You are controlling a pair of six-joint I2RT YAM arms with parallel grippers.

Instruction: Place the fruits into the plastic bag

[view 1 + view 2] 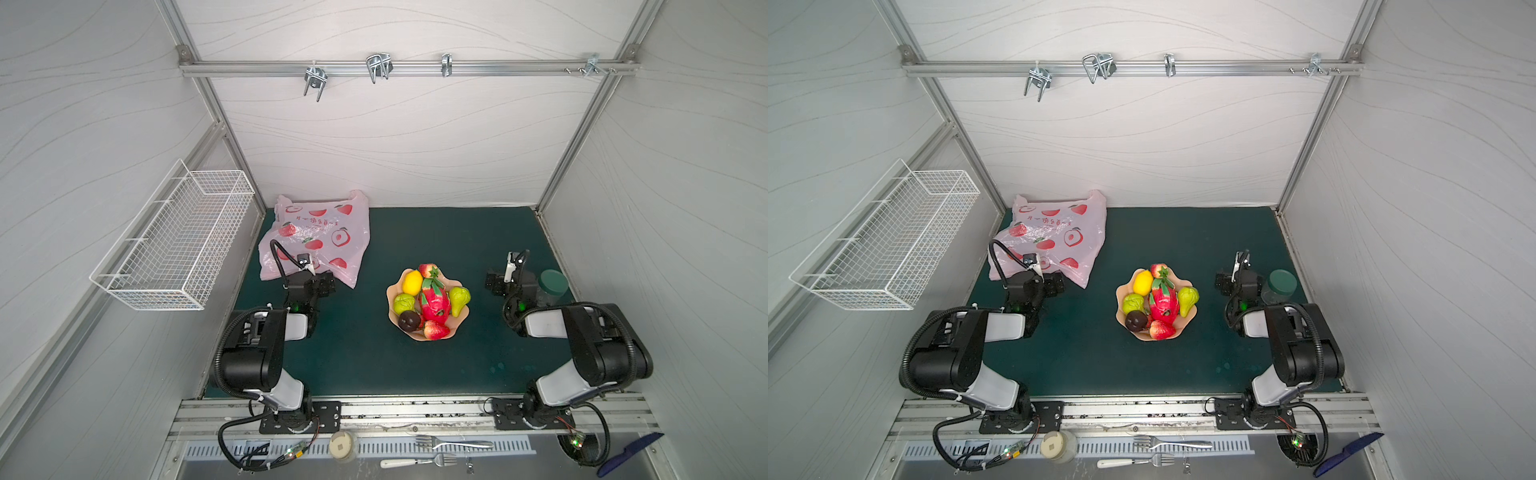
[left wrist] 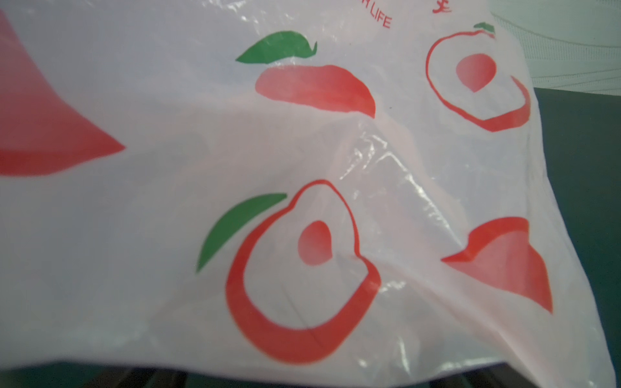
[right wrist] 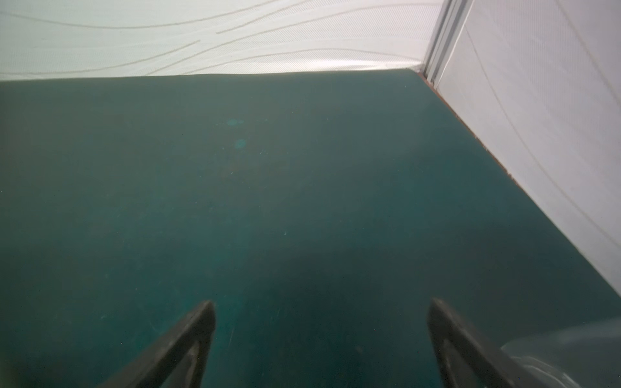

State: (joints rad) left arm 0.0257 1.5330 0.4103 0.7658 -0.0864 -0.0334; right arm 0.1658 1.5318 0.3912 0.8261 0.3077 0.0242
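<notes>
The fruits sit heaped in a peach bowl (image 1: pixel 390 293) at mid-table: a lemon (image 1: pixel 412 281), apple (image 1: pixel 404 303), pear (image 1: pixel 459 300), dragon fruit (image 1: pixel 434 303), a dark purple fruit (image 1: pixel 409 321) and two strawberries (image 1: pixel 435 330). The plastic bag (image 1: pixel 324 232) (image 1: pixel 1059 232) lies crumpled at the back left and fills the left wrist view (image 2: pixel 168 235). My left gripper (image 1: pixel 323 282) is at the bag's near edge, open, its fingers mostly hidden under the film. My right gripper (image 3: pixel 322 309) (image 1: pixel 494 282) is open over bare green mat, right of the bowl, holding nothing.
A clear jar with a green lid (image 1: pixel 552 286) (image 3: pixel 571 356) stands close beside the right gripper. A white wire basket (image 1: pixel 174 241) hangs on the left wall. Hooks (image 1: pixel 378 66) hang from the back rail. Forks (image 1: pixel 453 444) and a blue knife (image 1: pixel 631 453) lie in front of the mat.
</notes>
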